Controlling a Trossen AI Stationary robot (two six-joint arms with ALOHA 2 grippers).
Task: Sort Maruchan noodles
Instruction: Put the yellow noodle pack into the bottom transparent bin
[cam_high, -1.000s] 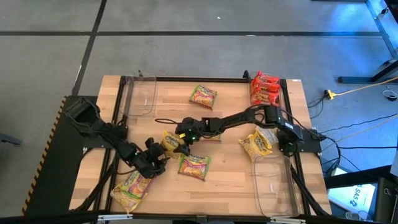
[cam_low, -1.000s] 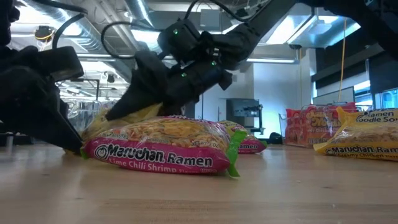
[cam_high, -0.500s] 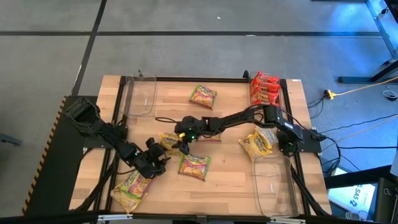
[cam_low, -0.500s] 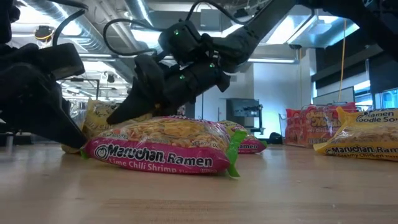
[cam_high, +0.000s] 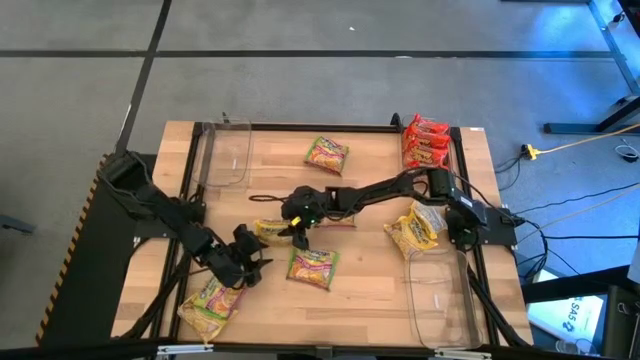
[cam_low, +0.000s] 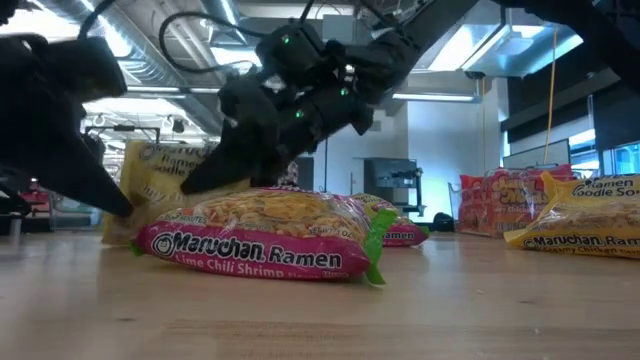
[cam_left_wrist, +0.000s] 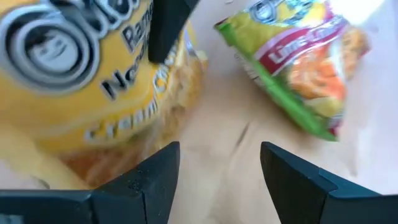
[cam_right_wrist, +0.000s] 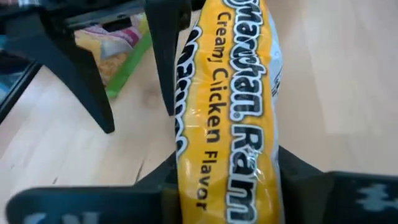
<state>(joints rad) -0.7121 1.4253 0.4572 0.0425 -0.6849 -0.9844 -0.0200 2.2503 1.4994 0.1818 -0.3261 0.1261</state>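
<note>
Near the table's middle a yellow Maruchan packet (cam_high: 268, 230) stands tipped on its long edge, and my right gripper (cam_high: 295, 232) is shut on it. Just near-left of that packet, my left gripper (cam_high: 248, 262) is open over bare table (cam_left_wrist: 217, 124) and touches nothing. A green-pink packet (cam_high: 313, 267) lies flat beside them. Another green-pink packet (cam_high: 327, 153) lies at the far middle. Red packets (cam_high: 425, 142) lie at the far right, a yellow one (cam_high: 415, 228) lies at the right, and more packets (cam_high: 212, 300) lie at the near left. My right gripper pinches the yellow packet's right end (cam_right_wrist: 208, 180) between its two fingers, one on each flat face. The fingers reach in from the table's right, slanting down, and lie along the packet. The packet stands on edge; whether its lower edge (cam_low: 125, 232) is clear of the table I cannot tell.
A clear bin (cam_high: 228, 152) stands at the far left and another (cam_high: 440, 295) at the near right. The green-pink packet (cam_low: 260, 240) lies close in front of the held one. Bare wood (cam_high: 370, 300) lies at the near middle.
My right gripper has shut on the yellow packet and rolled at the wrist, so the packet has turned from lying nearly flat to standing on its edge. My left gripper, still open, has risen and drawn back a little from the packet.
</note>
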